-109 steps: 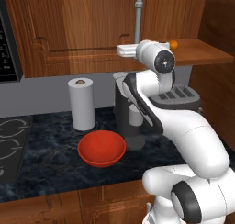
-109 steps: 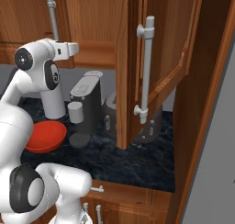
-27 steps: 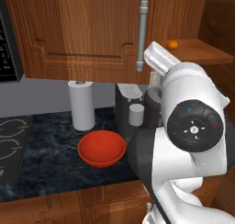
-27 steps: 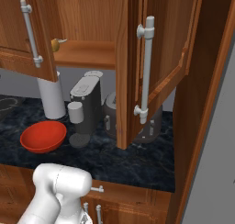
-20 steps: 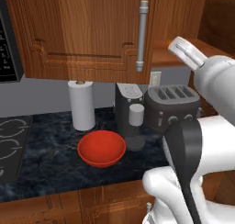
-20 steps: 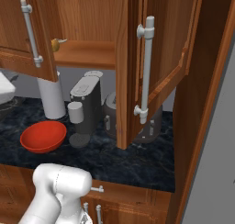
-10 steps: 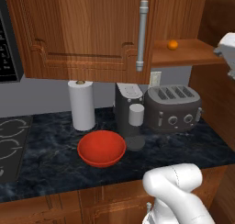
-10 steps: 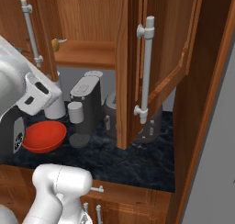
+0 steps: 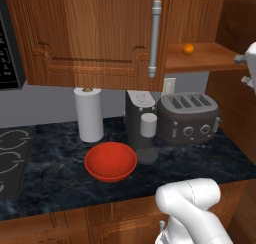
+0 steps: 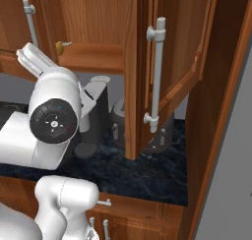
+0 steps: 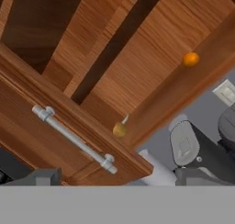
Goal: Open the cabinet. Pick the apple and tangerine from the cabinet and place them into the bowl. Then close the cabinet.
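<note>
Starting at the left of the left base view, a paper towel roll (image 9: 89,115) is standing upright near the back of the dark counter (image 9: 55,178). Right of the roll and closer to the counter's front edge, the red bowl (image 9: 110,161) is sitting with nothing in it. Behind the bowl to the right, a coffee machine (image 9: 140,123) is standing just beside a toaster (image 9: 188,117).

Above them the cabinet (image 9: 90,38) is showing its left door partly open and its right door (image 10: 167,52) swung open. On the open shelf the apple (image 11: 119,129) is lying at the left end beside the partly open door, and the tangerine (image 9: 188,49) is resting well apart from it, further right and near the shelf's back edge.

In the hand view the gripper (image 11: 112,176) is facing the cabinet with its two tips spread wide and gripping nothing.
</note>
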Robot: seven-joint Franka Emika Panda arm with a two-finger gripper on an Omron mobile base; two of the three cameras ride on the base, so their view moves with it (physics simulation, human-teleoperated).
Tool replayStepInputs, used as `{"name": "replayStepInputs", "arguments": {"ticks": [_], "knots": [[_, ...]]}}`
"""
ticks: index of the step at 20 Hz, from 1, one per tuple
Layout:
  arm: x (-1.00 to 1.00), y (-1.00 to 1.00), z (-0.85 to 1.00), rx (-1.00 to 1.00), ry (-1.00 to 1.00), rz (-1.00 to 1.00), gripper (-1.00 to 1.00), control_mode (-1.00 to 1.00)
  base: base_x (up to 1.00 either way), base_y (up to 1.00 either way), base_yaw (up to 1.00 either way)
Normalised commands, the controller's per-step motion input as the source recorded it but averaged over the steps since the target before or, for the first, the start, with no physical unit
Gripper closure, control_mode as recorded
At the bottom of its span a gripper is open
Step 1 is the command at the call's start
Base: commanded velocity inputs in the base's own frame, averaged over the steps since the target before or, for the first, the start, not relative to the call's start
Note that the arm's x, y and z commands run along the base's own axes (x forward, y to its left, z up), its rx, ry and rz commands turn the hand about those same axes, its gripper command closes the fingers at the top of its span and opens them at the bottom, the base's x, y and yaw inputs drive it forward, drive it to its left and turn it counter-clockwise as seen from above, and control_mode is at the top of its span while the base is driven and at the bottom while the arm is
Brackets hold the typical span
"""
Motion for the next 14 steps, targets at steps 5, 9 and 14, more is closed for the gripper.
{"name": "replayStepInputs", "arguments": {"ticks": [5, 9, 14], "knots": [[0.0, 0.12, -0.1, 0.0, -0.05, 0.0, -1.0, -1.0, 0.0, 0.0, 0.0], [0.28, 0.0, 0.0, 0.0, 0.0, 0.0, -1.0, -1.0, 0.0, 0.0, 0.0], [0.64, -0.02, 0.0, 0.02, 0.0, 0.01, -1.0, -1.0, 0.0, 0.0, 0.0]]}}
